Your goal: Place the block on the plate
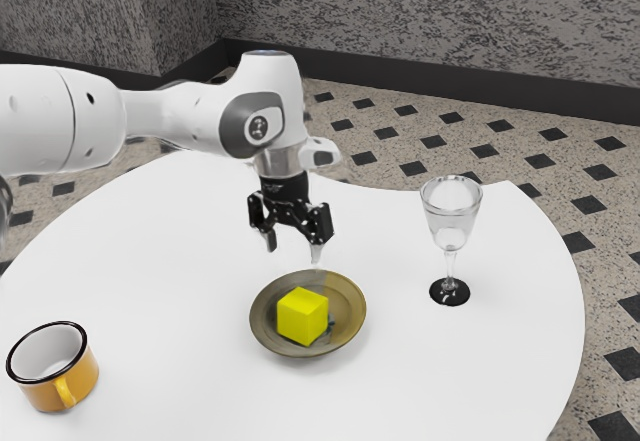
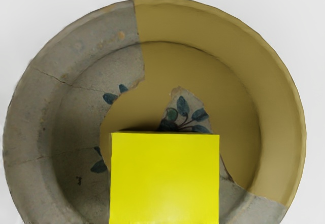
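My gripper (image 1: pixel 293 250) hangs above the table in the exterior view, its two fingers spread apart with nothing between them. Below it and apart from it, the yellow block (image 1: pixel 302 316) rests inside the round brownish plate (image 1: pixel 263 331). In the wrist view the block (image 2: pixel 165 178) is a large yellow square at the lower edge, its lower part cut off by the picture. Around it spreads the plate (image 2: pixel 213 26), part grey with cracks and blue-green leaves, part plain tan.
A clear stemmed glass (image 1: pixel 450 221) on a black foot stands to the plate's right in the exterior view. An orange mug (image 1: pixel 62 379) with a dark rim is at the lower left. The white table (image 1: pixel 180 341) has a curved edge.
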Controlling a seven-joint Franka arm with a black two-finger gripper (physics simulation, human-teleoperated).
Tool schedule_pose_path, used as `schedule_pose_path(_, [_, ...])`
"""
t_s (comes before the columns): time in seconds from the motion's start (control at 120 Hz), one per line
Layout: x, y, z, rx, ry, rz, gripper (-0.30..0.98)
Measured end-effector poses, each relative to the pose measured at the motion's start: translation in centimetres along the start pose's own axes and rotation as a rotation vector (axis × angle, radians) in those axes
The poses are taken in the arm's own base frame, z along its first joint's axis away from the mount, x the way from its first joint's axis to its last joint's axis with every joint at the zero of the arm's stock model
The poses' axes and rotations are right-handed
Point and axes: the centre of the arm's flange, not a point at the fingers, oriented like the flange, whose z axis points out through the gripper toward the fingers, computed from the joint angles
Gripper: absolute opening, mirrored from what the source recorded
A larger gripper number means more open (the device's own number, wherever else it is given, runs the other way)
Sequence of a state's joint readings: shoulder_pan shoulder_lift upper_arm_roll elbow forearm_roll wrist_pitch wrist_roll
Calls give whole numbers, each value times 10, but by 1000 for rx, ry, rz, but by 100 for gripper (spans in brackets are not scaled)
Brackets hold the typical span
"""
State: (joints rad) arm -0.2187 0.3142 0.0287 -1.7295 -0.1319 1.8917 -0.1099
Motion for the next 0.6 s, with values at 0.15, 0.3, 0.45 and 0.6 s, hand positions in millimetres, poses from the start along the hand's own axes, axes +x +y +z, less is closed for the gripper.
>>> schedule_pose_path(0.15, [3,-55,-82,26,89,-60,67])
schedule_pose_path(0.3, [-24,-80,-149,34,149,-57,68])
schedule_pose_path(0.45, [-55,-79,-194,63,194,-12,68])
schedule_pose_path(0.6, [-64,-80,-202,73,189,13,68])
